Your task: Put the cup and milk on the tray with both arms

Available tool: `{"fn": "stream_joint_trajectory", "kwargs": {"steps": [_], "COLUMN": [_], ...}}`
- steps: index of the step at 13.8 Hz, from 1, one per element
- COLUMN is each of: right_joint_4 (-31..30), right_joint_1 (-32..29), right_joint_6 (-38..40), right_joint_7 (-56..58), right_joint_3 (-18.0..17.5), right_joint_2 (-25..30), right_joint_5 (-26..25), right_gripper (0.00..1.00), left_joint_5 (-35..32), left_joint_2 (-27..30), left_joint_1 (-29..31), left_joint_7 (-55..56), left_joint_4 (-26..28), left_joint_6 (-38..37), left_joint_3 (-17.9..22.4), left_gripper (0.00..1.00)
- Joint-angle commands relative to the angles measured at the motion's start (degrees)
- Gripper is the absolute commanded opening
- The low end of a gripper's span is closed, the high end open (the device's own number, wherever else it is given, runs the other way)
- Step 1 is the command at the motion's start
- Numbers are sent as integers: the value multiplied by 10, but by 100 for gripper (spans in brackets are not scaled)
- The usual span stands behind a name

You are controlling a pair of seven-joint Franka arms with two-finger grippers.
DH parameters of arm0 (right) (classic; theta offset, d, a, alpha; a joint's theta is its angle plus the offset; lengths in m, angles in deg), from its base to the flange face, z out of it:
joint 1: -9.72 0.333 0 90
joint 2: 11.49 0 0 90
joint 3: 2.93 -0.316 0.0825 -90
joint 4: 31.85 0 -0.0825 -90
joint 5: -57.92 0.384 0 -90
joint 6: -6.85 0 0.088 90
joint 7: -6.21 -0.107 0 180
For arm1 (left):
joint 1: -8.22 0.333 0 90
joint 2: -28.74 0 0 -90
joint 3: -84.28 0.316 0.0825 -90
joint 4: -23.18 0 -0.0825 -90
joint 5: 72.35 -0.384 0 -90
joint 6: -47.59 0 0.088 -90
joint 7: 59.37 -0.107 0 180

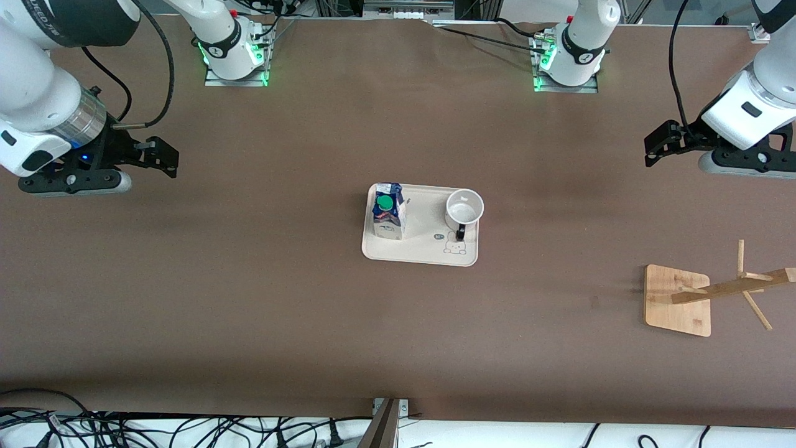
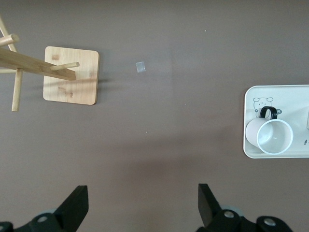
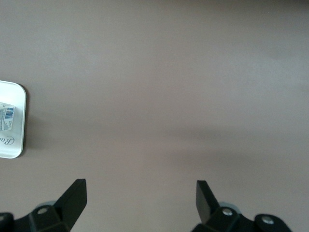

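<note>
Black-fingered, the left gripper (image 1: 659,144) hangs with its jaws spread and empty over bare brown table (image 1: 249,298) at the left arm's end; the right gripper (image 1: 163,157) waits likewise, parted and empty, at the right arm's end. Between them, mid-table, the cream tray (image 1: 415,252) holds the milk carton (image 1: 388,211) upright and the cup (image 1: 464,208) beside it. A bamboo stand (image 1: 678,300) sits nearer the camera.

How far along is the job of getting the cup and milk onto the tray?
It looks finished. The milk and the cup both stand upright on the tray, the milk toward the right arm's end. Nothing is in hand: the left end effector and right end effector are open and empty, up over bare table on either side. Nothing seems left.
</note>
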Motion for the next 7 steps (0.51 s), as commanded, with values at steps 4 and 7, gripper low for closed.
{"fn": "stream_joint_trajectory", "kwargs": {"steps": [4, 7], "right_joint_4": [5, 5], "right_joint_1": [3, 3], "right_joint_6": [5, 4], "right_joint_7": [-8, -8], "right_joint_3": [-3, -3], "right_joint_2": [4, 4], "right_joint_5": [-2, -2], "right_gripper": [100, 100], "left_joint_5": [7, 7], "left_joint_2": [-18, -23], "left_joint_1": [0, 0], "left_joint_7": [6, 5], "left_joint_4": [-30, -37], "left_joint_6": [-27, -28], "left_joint_3": [-2, -2], "left_gripper": [100, 100]}}
